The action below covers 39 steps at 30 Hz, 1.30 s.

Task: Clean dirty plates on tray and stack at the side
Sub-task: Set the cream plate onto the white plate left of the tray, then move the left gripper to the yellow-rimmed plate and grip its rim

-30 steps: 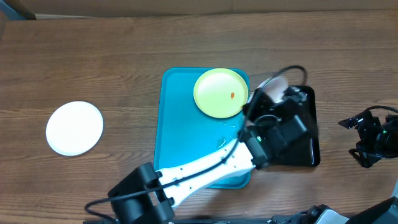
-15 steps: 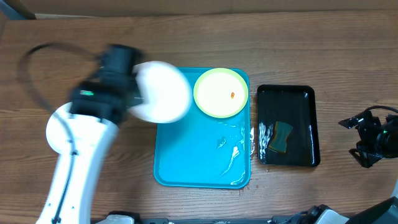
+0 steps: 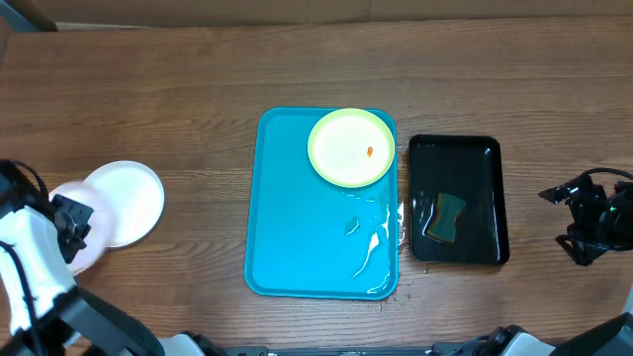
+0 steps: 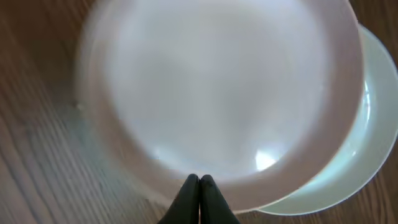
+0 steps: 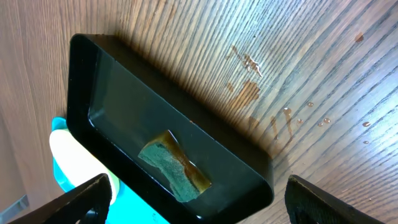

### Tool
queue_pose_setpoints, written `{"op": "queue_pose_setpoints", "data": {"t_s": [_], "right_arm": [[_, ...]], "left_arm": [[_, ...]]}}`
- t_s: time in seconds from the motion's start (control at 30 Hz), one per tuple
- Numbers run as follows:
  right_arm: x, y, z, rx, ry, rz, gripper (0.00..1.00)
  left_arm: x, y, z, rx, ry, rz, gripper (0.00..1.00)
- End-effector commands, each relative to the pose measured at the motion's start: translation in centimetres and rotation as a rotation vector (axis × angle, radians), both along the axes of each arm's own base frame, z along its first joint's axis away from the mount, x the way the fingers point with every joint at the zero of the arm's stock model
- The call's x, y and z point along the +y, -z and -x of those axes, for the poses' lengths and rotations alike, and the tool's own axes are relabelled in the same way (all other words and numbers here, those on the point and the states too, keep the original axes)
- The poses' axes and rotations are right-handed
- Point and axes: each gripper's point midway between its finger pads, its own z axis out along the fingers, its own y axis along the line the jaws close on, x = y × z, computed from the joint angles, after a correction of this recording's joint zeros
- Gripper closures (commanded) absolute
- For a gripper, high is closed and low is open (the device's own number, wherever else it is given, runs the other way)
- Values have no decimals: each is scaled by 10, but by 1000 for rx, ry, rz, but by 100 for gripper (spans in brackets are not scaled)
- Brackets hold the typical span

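Left fingers (image 4: 189,200) closed on white plate (image 4: 217,93) | overlapping second plate (image 4: 375,134)

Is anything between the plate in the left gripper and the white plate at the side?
Nothing visible: the held plate, pinched in the left gripper, already overlaps the side plate.

White left arm (image 3: 25,262) with a black left tool (image 4: 199,186)
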Motion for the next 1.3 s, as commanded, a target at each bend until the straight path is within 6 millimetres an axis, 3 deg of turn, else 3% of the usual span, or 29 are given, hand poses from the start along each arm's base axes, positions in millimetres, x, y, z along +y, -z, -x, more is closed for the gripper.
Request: {"op": "queue_pose_setpoints", "data": {"t_s": [0.0,0.17,0.2,0.4,0.5,0.57,0.7,0.73,0.87,0.97,1.0,1.07,1.1,1.17,1.27], "right_arm": [[-2,-11,-4,-39,-2,22,9],[-2,-11,-4,-37,-2,20,9],[-2,-11,-4,-37,-2,20,10],[-1,-10,-3,-31,-3,16,10],[-1,-10,-3,-31,-3,16,9],[-1,-10,-3,-31,-3,15,9],[-1,-10,-3,-34,-3,18,9],[-2,-10,-3,-34,-3,18,9],[-1,-10,-3,-33,-3,17,9],[-1,-10,-3,-33,-3,18,9],[-1,-10,-3,-33,-3,18,9],[-1,-10,-3,-33,-3,17,9],[-1,-10,-3,-33,-3,18,9],[-2,-10,-3,-34,-3,19,9],[-2,-10,-3,-34,-3,18,9]], "left_arm": [[-12,18,-10,-21,87,87,94],[-13,10,-21,-70,134,89,78],[-13,8,-21,-72,136,84,71],[-17,8,-13,-46,125,101,78],[-13,5,2,-30,43,108,77],[-3,2,22,-30,-68,124,71],[21,8,59,-3,-197,117,48],[23,9,64,-3,-214,117,48],[40,8,65,-30,-228,66,52],[53,7,56,-48,-151,8,48],[56,8,53,-45,-125,-5,44],[59,15,51,-24,-87,-13,22],[62,22,53,-1,-91,-13,18],[67,40,54,32,-89,5,14],[70,58,51,51,-57,25,17]]}}
